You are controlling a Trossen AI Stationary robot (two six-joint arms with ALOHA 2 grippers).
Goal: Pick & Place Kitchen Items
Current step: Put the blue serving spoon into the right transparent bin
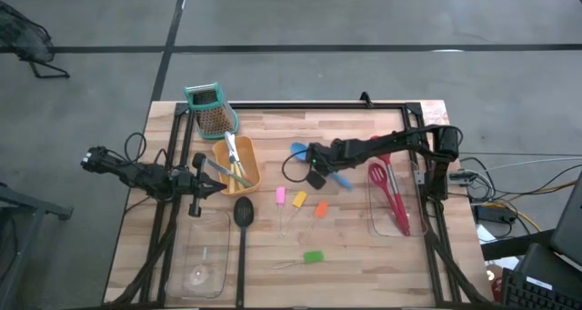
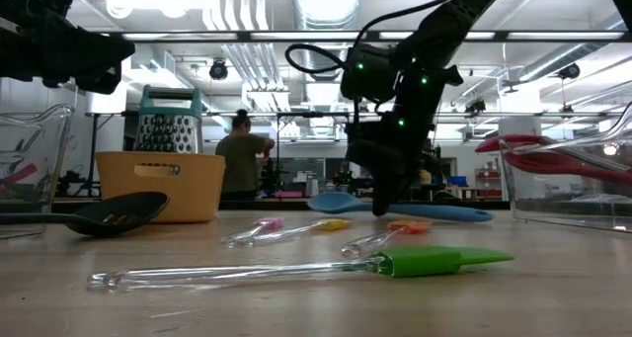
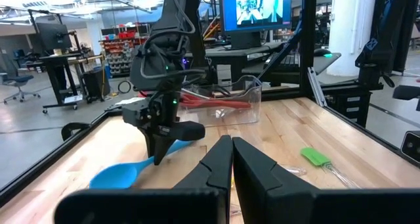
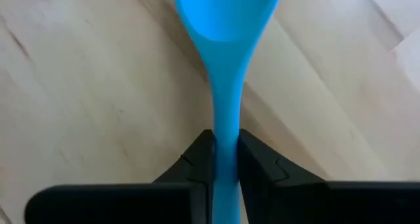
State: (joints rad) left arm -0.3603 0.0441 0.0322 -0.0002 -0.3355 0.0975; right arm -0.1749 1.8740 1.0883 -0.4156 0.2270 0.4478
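Table (image 1: 364, 274) of pale wood strips, both arms over it. Right gripper (image 1: 320, 171) was down near the table's middle, its two dark fingers (image 4: 202, 159) pressed against either side of the blue spoon (image 4: 226, 66) at the handle, just below the bowl. Blue spoon still lay along the tabletop in the low view (image 2: 395, 209), bowl toward the left arm's side, handle running out past the gripper toward the right.

Left gripper (image 1: 211, 185) hung over the table's left side, just beside the yellow tray (image 1: 247, 169), fingers (image 3: 220, 161) closed together with nothing between them.

Yellow tray held a few small tools, among them one with a metal blade; detail too fine to tell more. Teal-topped grater (image 1: 211, 110) stood upright behind the tray. Black slotted spoon (image 1: 243, 228) lay in front of the tray, handle pointing to the table's front edge. Clear tray (image 1: 202, 265) sat at front left, beside that handle.

Small clear-handled tools were scattered mid-table, apart from one another: pink-tipped tool (image 1: 280, 197), yellow-tipped tool (image 1: 299, 201), orange-tipped tool (image 1: 320, 210), and green-tipped tool (image 1: 312, 256) nearest the front.

Second clear tray (image 1: 375, 224) on the right side held the red spoons (image 1: 386, 192), lying lengthwise.

A person (image 2: 241, 159) stood far back in the room, beyond the table.
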